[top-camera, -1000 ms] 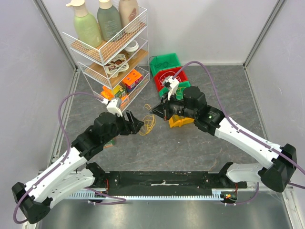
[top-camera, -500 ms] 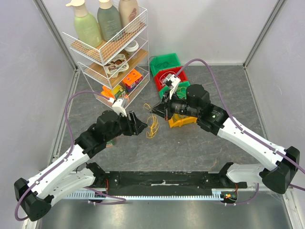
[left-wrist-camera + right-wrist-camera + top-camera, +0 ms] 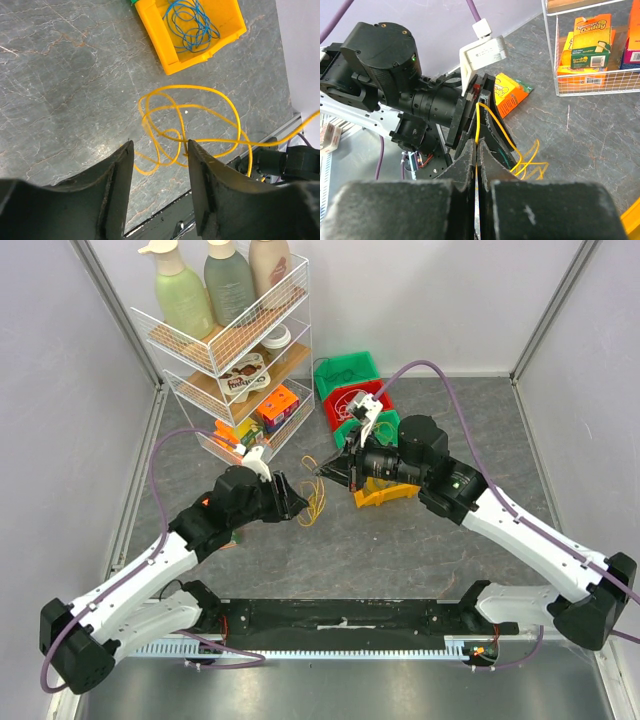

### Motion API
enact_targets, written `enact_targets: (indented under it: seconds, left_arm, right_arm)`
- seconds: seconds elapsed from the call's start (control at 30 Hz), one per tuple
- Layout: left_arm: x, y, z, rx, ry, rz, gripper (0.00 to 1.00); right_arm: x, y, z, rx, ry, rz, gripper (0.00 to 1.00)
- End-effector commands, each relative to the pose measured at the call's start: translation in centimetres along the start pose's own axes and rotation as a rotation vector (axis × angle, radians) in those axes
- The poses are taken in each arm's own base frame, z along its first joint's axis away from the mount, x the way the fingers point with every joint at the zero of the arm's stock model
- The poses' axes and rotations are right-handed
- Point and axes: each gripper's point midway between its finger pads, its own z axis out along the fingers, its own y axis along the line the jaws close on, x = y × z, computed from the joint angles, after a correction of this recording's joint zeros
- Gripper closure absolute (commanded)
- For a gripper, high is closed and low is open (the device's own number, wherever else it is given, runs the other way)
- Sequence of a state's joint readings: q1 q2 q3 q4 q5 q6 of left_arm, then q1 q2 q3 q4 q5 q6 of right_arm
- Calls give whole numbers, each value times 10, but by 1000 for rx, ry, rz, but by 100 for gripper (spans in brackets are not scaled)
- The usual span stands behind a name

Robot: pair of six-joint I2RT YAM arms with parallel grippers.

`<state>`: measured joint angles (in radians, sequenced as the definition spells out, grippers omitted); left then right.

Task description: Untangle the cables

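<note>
Overhead view: the yellow cable [image 3: 317, 502] hangs in overlapping loops from the right gripper, above the centre of the table [image 3: 420, 550]. The bin [image 3: 385, 496] sits just at its 3 o'clock and holds the blue cable [image 3: 192, 22]. The right gripper [image 3: 476, 145], at 1 o'clock of the loops, has its fingers pressed together on one strand, which arcs up from the tangle. The left gripper [image 3: 160, 150], at 9 o'clock, is spread, with the loops framed between its fingers; whether it touches them cannot be told. Likely hazards: (a) if the right arm draws away before the left closes, the whole tangle may swing toward the bin rather than open, since nothing pins it; (b) if the left closes where several strands cross, it may trap two at once, and pulling would then tighten the knot; (c) the thin cable may slip from the right pinch under tension and fall back into the loops; (d) a trailing loop could snag the bin's edge and shift it.
</note>
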<state>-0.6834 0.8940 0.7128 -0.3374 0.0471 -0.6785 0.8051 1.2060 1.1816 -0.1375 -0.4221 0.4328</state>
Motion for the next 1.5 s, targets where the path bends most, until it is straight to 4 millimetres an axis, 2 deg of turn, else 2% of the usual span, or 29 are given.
enact_targets:
  seconds: [0.0, 0.2, 0.37, 0.67, 0.83, 0.9, 1.07, 1.17, 1.33, 1.47]
  left_arm:
    - [1, -8, 5, 44, 7, -32, 51]
    - [2, 16, 23, -38, -1, -33, 66]
    - [6, 9, 35, 16, 35, -36, 73]
    - [19, 15, 34, 29, 62, -29, 80]
    - [30, 32, 33, -14, 69, -36, 85]
    - [36, 44, 32, -45, 77, -44, 87]
    - [37, 55, 23, -80, 59, -46, 93]
    - [39, 65, 16, -126, 45, -45, 97]
    - [44, 89, 6, -232, 26, -86, 98]
    - [46, 100, 1, -295, 18, -131, 97]
  right_arm:
    - [-38, 25, -15, -59, -94, -57, 100]
    - [-64, 50, -31, -126, -150, -73, 100]
    - [-85, 67, -46, -162, -199, -91, 100]
    - [-120, 87, -66, -183, -291, -142, 100]
    - [-145, 105, -86, -216, -364, -198, 100]
    - [-149, 110, -92, -225, -385, -222, 100]
    - [-138, 95, -90, -156, -358, -226, 100]
    - [-137, 88, -95, -108, -365, -234, 100]
    - [-156, 87, -119, -23, -438, -279, 100]
    - [-165, 86, -136, 24, -485, -312, 100]
